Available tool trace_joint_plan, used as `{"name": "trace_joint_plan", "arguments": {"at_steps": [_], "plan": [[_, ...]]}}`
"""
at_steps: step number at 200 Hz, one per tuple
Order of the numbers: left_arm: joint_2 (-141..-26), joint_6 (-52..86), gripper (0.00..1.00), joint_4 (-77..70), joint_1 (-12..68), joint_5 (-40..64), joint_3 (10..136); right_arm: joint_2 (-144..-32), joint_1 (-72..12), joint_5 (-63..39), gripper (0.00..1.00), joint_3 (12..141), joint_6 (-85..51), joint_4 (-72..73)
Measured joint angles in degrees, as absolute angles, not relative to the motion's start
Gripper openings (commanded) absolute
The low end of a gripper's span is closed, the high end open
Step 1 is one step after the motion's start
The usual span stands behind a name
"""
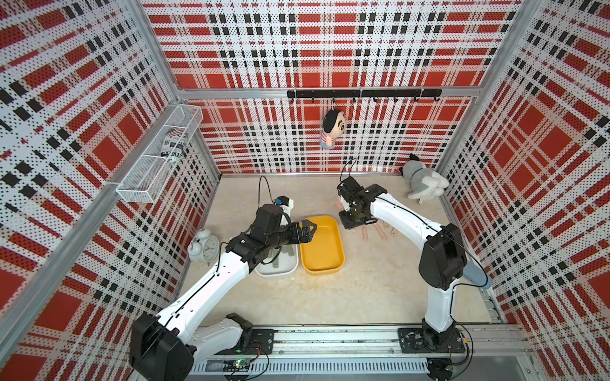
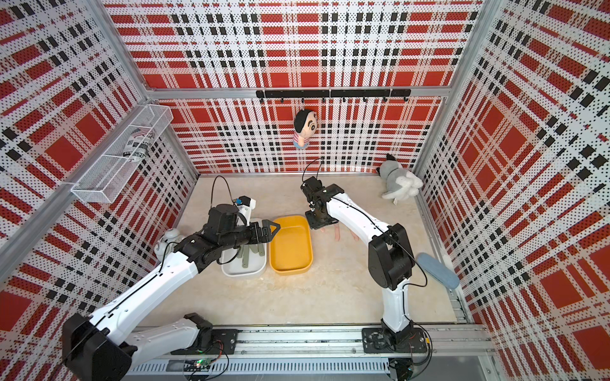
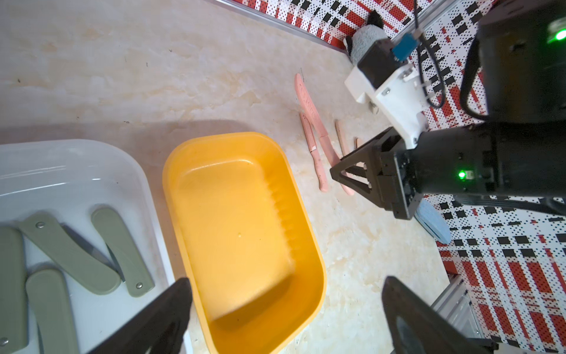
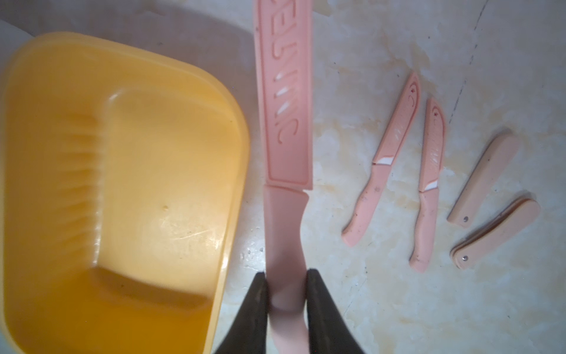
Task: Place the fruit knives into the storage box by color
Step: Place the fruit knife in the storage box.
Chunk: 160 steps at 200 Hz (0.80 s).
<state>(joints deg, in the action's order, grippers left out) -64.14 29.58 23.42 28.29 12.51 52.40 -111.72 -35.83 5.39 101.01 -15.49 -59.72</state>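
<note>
My right gripper (image 4: pixel 286 282) is shut on the handle of a long salmon-pink sheathed fruit knife (image 4: pixel 284 122), held just right of the empty yellow storage box (image 4: pixel 239 147). Several other pink knives lie on the table beyond it, two sheathed (image 4: pixel 382 162) and two folded (image 4: pixel 484 177). In both top views the right gripper (image 1: pixel 350 225) points down beside the yellow box (image 1: pixel 341 250). My left gripper (image 3: pixel 284 306) is open with nothing in it, above the seam between the yellow box and the white box (image 3: pixel 147 190). Several olive-green knives (image 3: pixel 70 254) lie in the white box.
A white alarm clock (image 1: pixel 204 249) stands left of the white box (image 1: pixel 264 273). A grey plush dog (image 1: pixel 424 184) lies in the back right corner. A doll (image 1: pixel 332 128) hangs on the back wall. A wire basket (image 1: pixel 158 155) hangs on the left wall, and a blue-grey pad (image 1: pixel 477 275) lies at the right edge.
</note>
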Motion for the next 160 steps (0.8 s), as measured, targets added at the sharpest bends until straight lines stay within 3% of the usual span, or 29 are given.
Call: {"name": "trace_joint_plan", "arguments": {"at_steps": [160], "plan": [[-59.09, 31.51, 0.98, 24.95, 30.00, 11.11, 46.96, -118.80, -46.70, -2.28, 0.24, 102.76, -21.43, -56.31]]}}
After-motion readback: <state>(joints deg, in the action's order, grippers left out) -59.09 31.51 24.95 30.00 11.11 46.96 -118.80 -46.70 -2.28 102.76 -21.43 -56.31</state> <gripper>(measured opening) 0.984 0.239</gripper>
